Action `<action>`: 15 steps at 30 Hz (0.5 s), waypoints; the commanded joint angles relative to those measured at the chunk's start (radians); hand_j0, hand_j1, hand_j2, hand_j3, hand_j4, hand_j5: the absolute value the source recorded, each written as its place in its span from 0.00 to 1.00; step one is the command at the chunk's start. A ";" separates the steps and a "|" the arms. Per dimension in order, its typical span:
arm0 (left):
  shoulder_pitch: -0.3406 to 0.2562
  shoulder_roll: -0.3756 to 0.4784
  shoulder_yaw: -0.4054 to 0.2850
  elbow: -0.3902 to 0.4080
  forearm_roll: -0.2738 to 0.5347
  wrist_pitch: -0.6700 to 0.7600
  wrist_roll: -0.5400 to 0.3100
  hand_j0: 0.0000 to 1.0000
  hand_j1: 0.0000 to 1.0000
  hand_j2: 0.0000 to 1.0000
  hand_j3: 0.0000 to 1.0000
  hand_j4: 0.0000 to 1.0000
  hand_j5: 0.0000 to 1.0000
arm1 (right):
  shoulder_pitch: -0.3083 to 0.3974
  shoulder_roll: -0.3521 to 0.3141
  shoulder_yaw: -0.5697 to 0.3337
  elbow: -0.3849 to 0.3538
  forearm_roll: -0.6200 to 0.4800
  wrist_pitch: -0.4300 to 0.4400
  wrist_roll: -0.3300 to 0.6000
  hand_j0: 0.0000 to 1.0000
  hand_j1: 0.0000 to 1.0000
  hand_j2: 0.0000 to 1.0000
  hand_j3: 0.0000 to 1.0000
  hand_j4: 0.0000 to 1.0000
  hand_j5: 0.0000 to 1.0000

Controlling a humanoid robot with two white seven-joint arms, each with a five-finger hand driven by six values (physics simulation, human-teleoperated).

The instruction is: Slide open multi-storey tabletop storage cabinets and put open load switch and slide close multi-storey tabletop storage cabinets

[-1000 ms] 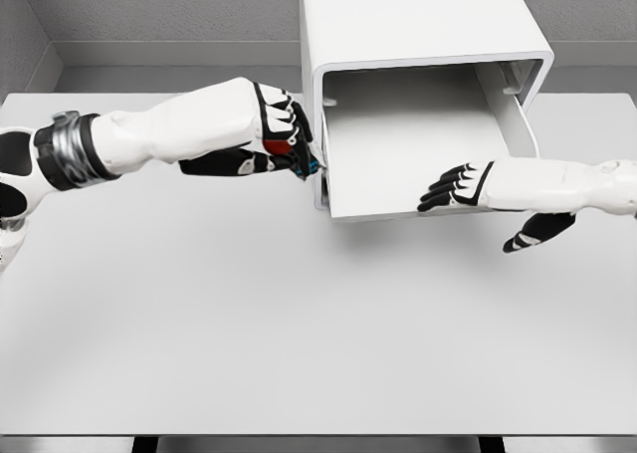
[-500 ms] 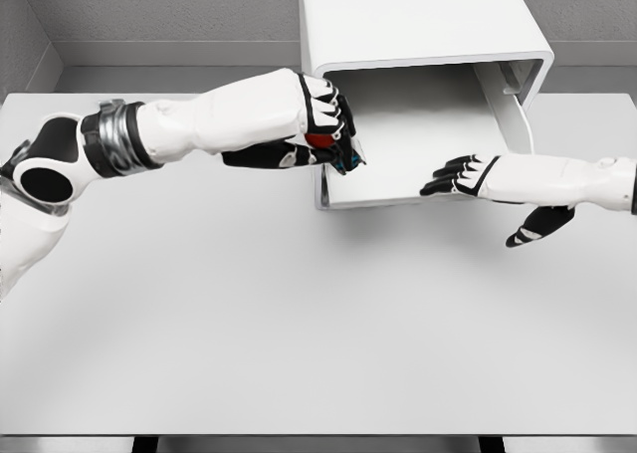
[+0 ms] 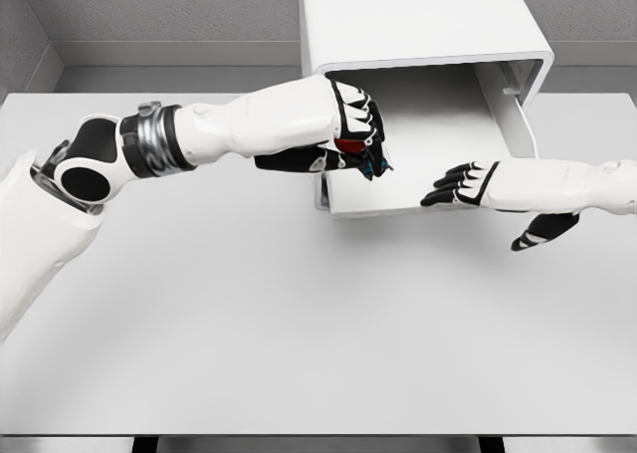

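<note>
Broadly, the scene is a wide, matte white table (image 3: 299, 334) with the storage cabinet (image 3: 418, 20) standing at its far edge, a smooth white box with rounded corners whose drawer (image 3: 418, 189) is slid out toward the robot, showing a flat, bare floor and thin walls. The left arm, a glossy white shell with a ribbed metal collar near the elbow, has travelled to the right over the last second: a second ago its hand hung just outside the drawer's left wall, and now the left hand (image 3: 353, 139) is over the wall and above the drawer's left part. That shift suggests the opening step is done and the placing step is close to its release, with the closing push yet to come. The left hand is curled tight around the load switch (image 3: 350, 146), a small object of which only a red patch and a bluish tip show between the black finger pads, so its full shape cannot be told; it hangs in the grasp above the drawer floor, not yet resting on it. The right hand (image 3: 460, 184) has barely moved, lying at the drawer's front right edge with fingers stretched out flat and thumb hanging below, holding nothing and seemingly steadying the drawer.
</note>
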 commanded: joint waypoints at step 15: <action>-0.005 -0.036 0.000 0.023 0.004 0.002 -0.020 0.43 0.43 0.43 0.43 0.43 0.43 | -0.008 -0.074 -0.014 -0.010 -0.025 -0.014 -0.001 1.00 1.00 1.00 1.00 1.00 1.00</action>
